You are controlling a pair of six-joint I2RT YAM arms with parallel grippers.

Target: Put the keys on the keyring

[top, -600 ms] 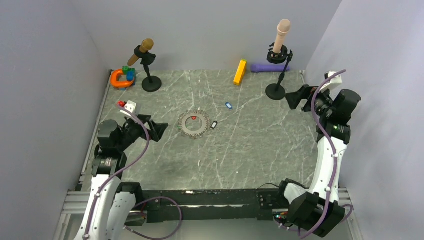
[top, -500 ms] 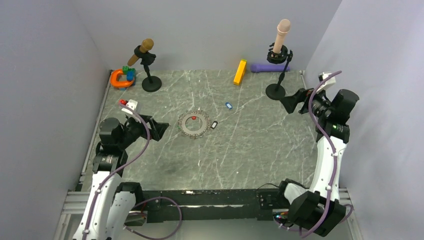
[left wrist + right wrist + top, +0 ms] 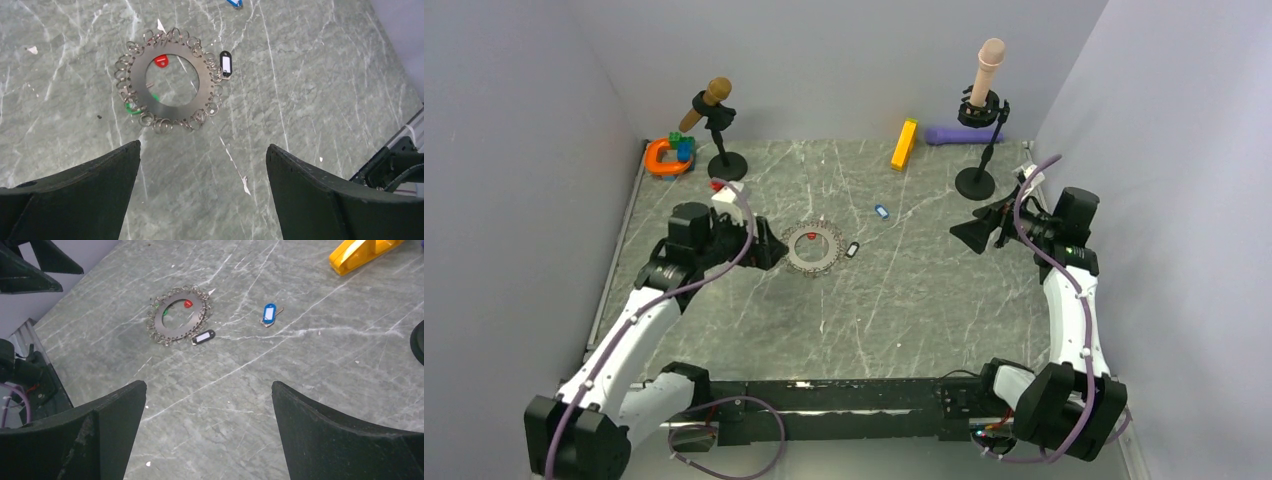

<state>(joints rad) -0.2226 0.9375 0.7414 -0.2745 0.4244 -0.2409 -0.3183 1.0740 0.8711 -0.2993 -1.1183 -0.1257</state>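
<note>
We're holding left end effector (image 3: 202, 145) and right end effector (image 3: 209, 385) spread, empty; judging blue key (image 3: 269, 313) light, slippery, planning head pinch.

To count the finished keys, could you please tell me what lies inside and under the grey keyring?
Inside the hole of the keyring lies the red key, near the inner edge. The green key passes under the metal: only its ends show, and its middle is covered.
</note>
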